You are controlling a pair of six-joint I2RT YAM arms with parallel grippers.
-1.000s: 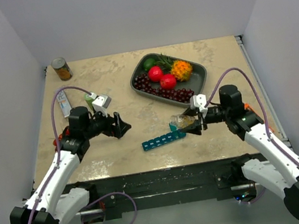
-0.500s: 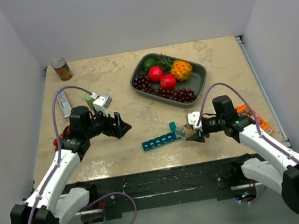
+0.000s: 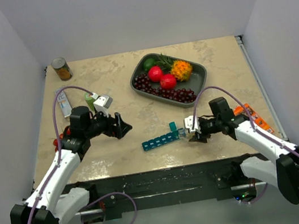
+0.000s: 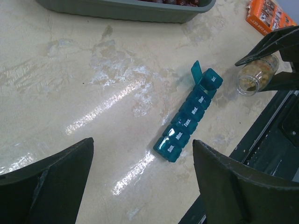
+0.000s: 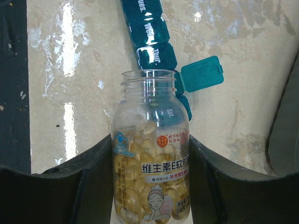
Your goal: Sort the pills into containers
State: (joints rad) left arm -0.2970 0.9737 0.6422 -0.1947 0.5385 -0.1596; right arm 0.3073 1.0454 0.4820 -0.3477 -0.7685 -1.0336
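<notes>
The right gripper (image 3: 194, 132) is clamped across the labelled belly of the small clear bottle (image 5: 150, 140). In the wrist view the uncapped mouth points to 12 o'clock, at the one raised lid (image 5: 202, 73) near the Sat end of the teal organiser strip (image 4: 189, 116), and the tan pills (image 5: 140, 186) lie heaped toward the bottle's base. I judge the bottle light, stiff and slick, so this mid-body hold suits it, though the smooth capsules may pour in a rush unless it is tipped slowly; the left gripper (image 4: 142, 149) hangs agape and empty at 10 o'clock from the strip in the top view
</notes>
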